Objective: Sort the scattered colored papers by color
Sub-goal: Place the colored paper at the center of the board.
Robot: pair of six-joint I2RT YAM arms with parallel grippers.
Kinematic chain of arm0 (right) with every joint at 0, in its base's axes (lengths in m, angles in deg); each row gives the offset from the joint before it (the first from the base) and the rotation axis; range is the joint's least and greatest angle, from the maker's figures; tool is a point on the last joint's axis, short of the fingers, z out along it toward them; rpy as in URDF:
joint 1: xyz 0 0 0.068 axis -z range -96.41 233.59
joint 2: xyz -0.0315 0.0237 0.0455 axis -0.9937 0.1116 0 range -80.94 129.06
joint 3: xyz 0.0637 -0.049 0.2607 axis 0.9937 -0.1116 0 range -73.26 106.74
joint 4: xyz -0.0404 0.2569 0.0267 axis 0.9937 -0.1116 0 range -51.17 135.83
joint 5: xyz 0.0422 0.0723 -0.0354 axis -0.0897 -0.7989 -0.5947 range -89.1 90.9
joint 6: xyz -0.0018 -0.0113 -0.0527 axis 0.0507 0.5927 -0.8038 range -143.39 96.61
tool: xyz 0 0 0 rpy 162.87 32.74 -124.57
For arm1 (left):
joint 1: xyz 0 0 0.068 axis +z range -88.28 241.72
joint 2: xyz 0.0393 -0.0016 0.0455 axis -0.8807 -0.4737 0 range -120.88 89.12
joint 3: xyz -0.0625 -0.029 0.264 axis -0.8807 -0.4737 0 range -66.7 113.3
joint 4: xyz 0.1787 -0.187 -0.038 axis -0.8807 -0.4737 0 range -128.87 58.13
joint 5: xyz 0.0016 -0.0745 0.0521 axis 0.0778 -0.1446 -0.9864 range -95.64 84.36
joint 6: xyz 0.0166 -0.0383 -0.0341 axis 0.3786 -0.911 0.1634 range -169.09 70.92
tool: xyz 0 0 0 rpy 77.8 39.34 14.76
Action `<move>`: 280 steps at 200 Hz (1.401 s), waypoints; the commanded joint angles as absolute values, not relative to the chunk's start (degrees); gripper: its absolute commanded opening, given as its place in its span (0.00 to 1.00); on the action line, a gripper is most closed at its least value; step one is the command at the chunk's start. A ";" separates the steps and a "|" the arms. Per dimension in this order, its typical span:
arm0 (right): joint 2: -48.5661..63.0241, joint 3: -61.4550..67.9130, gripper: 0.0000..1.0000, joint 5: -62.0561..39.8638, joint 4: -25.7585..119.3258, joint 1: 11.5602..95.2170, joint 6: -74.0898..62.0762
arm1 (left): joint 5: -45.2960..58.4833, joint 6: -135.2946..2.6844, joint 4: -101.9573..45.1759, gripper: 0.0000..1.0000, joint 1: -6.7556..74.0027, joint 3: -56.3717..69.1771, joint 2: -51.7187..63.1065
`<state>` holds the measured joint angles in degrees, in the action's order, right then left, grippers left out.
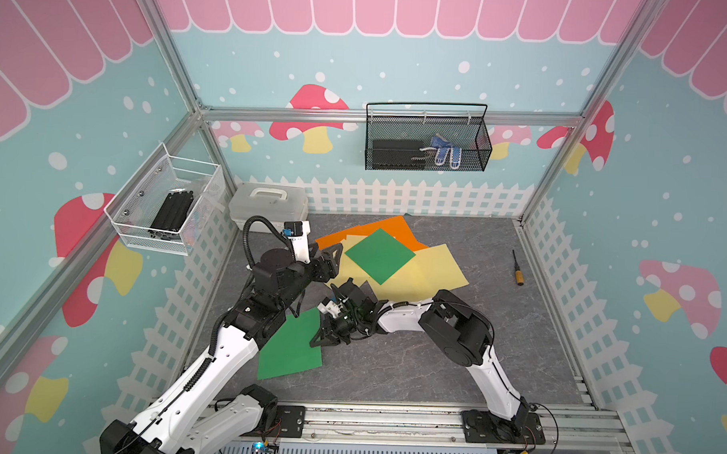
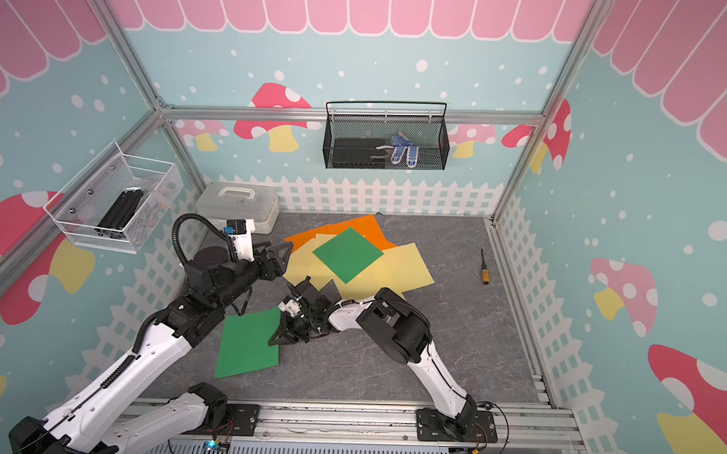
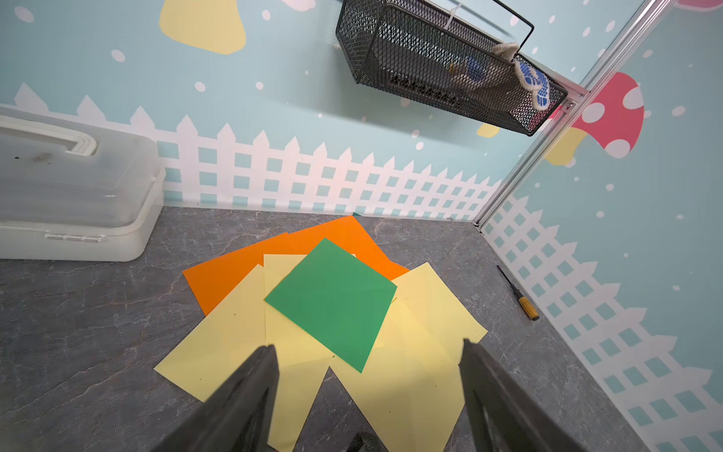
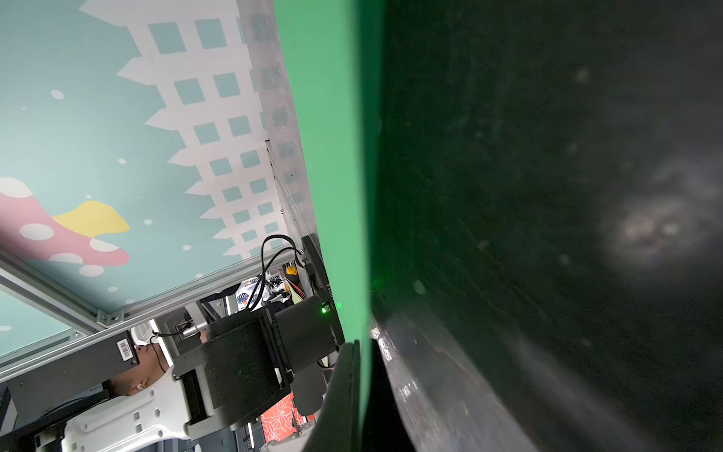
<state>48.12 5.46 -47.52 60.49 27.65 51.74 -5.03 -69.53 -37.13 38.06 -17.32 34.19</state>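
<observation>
At the far left wall: a white mesh basket (image 1: 146,212) is hanging on the panel, with black parts lying inside it.
Back left corner: a white plastic case (image 1: 266,210) with a handle on its lid is sitting on the grey bench (image 1: 411,362), against the picket-fence wall.
Front left: the front green sheet (image 1: 293,346) is lying apart from the other papers, with the left arm reaching over its far left corner.
Right claw (image 1: 322,339): it is clamping the right edge of the front green sheet; in the right wrist view, the green paper (image 4: 332,156) is running edge-on between the two closed fingers (image 4: 344,375).
Left claw (image 3: 367,344): its jaws are standing wide apart and gripping nothing, and it is pointing at the left edge of the pile.
Pile, centre back: orange sheets (image 1: 401,231) are lying lowest, nearest the back wall. Pale yellow sheets (image 1: 439,268) are fanning out over them toward the front and right. The upper green sheet (image 1: 379,255) is resting on top, turned like a diamond.
Back wall: a black mesh basket (image 1: 472,157) is hanging above the pile, holding a blue-and-white glove (image 1: 445,152).
Right side: a screwdriver (image 1: 517,268) with a yellow handle is lying on the bench, well apart from the papers.
</observation>
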 commanded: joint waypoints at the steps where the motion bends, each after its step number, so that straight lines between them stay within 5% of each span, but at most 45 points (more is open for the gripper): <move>1: 47.57 5.13 0.00 -44.98 64.80 27.41 54.51 | -5.73 -71.44 -35.89 0.76 37.99 -18.13 36.02; 59: 52.72 6.42 0.00 -37.06 77.04 26.29 66.82 | -7.75 -73.58 -36.42 0.76 40.09 -18.18 37.99; 197: 57.07 13.06 0.04 -36.21 71.38 24.20 65.82 | -6.79 -74.18 -37.45 0.78 41.82 -19.68 40.35; 244: 55.25 14.52 0.26 -34.79 62.66 24.07 59.97 | -6.39 -74.22 -37.50 0.78 42.01 -19.94 40.57; 280: 54.71 14.61 0.30 -34.44 61.47 24.04 59.43 | -6.00 -74.40 -37.45 0.78 42.20 -20.03 40.43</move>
<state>55.59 14.26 -35.98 66.50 24.33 60.62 -6.48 -73.20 -37.19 41.82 -19.22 39.65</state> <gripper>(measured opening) 0.298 0.779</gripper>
